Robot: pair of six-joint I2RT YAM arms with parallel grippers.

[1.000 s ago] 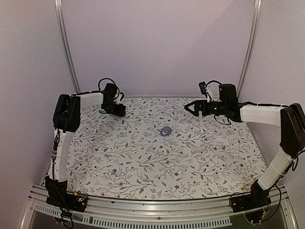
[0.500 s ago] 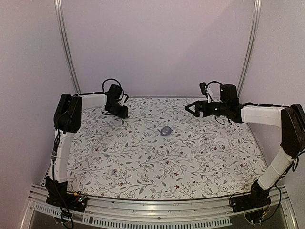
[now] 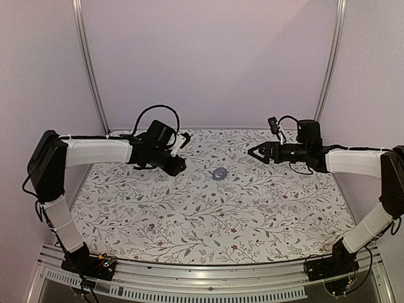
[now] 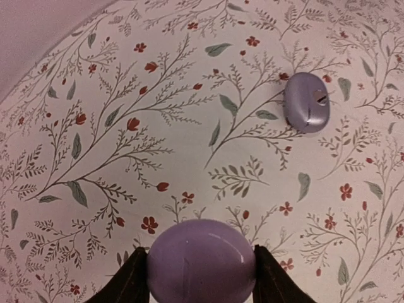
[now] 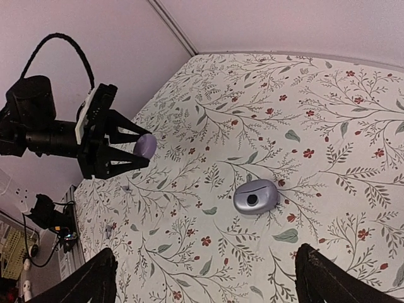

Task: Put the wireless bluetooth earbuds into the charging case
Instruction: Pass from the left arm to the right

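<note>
My left gripper (image 4: 201, 268) is shut on the charging case (image 4: 201, 260), a glossy lavender-purple rounded shell. It holds the case closed, above the floral cloth (image 3: 189, 208). From the right wrist view, the case (image 5: 145, 146) sits between the left gripper's (image 5: 135, 149) black fingers. A greyish-lavender pod (image 3: 219, 174) with a seam and a dark dot lies on the cloth at centre back; it also shows as the pod (image 4: 307, 101) and the pod (image 5: 255, 197). Two tiny greyish specks, perhaps the earbuds (image 5: 125, 187), lie far left. My right gripper (image 5: 208, 281) hangs open and empty, and this right gripper (image 3: 255, 151) is right of the pod.
Pale walls and metal corner rails (image 3: 88, 63) close in the back of the table. An aluminium rail (image 3: 202, 274) carrying both arm bases runs along the near edge. Cables lie by the left arm's base.
The left jaws closed on the case at the back left corner. The left arm then swung right and forward with it, towards the pod. The right gripper shifted slightly.
</note>
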